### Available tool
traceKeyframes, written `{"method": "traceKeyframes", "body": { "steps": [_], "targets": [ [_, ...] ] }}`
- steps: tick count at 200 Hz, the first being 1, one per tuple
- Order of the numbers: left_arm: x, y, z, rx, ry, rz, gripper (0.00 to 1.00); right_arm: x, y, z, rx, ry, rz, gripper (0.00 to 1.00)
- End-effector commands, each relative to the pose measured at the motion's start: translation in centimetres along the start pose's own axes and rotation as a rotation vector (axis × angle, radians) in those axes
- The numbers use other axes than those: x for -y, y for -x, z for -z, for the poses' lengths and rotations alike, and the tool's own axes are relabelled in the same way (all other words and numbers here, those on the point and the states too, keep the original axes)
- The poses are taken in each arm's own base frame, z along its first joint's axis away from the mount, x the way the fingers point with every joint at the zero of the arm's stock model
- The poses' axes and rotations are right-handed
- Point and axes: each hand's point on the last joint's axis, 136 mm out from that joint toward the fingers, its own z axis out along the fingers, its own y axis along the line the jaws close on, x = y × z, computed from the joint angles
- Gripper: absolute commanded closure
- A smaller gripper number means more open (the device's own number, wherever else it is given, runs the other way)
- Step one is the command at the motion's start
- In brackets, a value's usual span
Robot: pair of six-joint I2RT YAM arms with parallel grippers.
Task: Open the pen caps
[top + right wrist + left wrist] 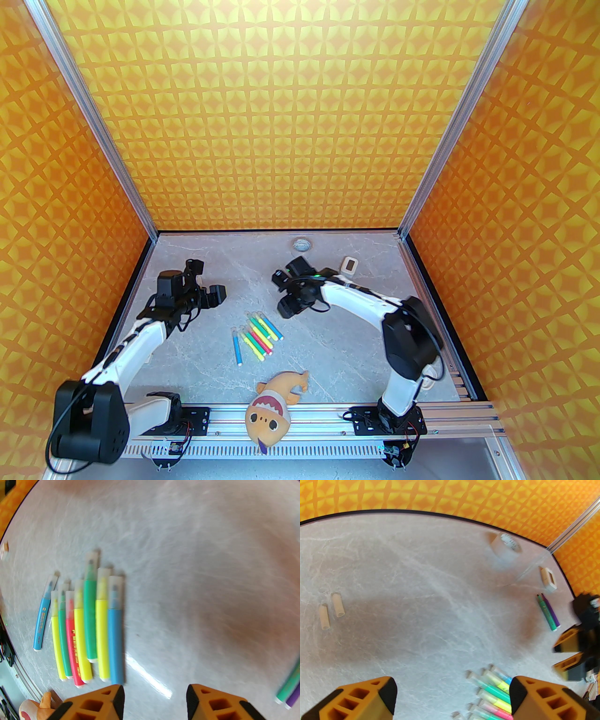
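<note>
Left end effector (453, 691): fingers apart, empty. Right end effector (154, 691): the same, hanging over bare worktop (199, 585) near the pens (90, 625).

Caps (114, 583): eight are on pens, all at the same end of the row, mid-worktop between the arms. Two loose caps (324, 617) lie side by side, well apart from the row. A green pen (546, 611) and a purple pen (553, 613) lie bare-tipped and touching, near the right end effector. Judged: two done, eight to go.

Next step, judged: get one pen out of the row first.
- The row is packed barrel to barrel, so fingers have no gap between neighbours.
- Best picks are the outer blue pen (116, 632) nearest the right fingers, or the lone blue pen (43, 620) lying apart on the far side.
- Lift it clear, so the neighbours don't drag.
- One end effector clamps the barrel mid-length and the other takes the cap only, then they pull straight along the axis. Bending risks a slip on the smooth tube.

Room:
- There is wide bare worktop behind the row, up to the back wall (281, 140).
- The tape roll (506, 546) and white box (548, 578) sit near the back right corner, clear of the work.
- The plush (276, 408) lies on the near rail, close to the pens' tail ends, so drop-offs should go elsewhere.
- The arms face each other across the row, so finger clash is a risk.
</note>
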Motion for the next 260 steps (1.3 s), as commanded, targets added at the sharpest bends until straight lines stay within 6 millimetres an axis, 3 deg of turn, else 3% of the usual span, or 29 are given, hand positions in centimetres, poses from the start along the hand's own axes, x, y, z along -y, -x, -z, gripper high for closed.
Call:
{"method": "traceKeyframes", "body": {
  "steps": [1, 73, 218, 260],
  "targets": [
    [1.1, 0.4, 0.5, 0.047, -0.047, -0.028, 0.12, -1.6, 0.2, -0.9, -0.052, 0.021, 0.028, 0.51],
    [1.0, -0.2, 0.6, 0.059, -0.047, -0.056, 0.07, -2.2, -0.8, -4.0, -0.206, -0.049, 0.059, 0.54],
    [1.1, -0.4, 0.5, 0.053, -0.053, -0.068, 0.07, -3.0, -2.1, -6.1, -0.275, -0.037, 0.072, 0.57],
    [1.3, -0.4, 0.5, 0.052, -0.055, -0.071, 0.07, -2.2, -2.3, -6.6, -0.303, -0.088, 0.073, 0.60]
  ]
}}
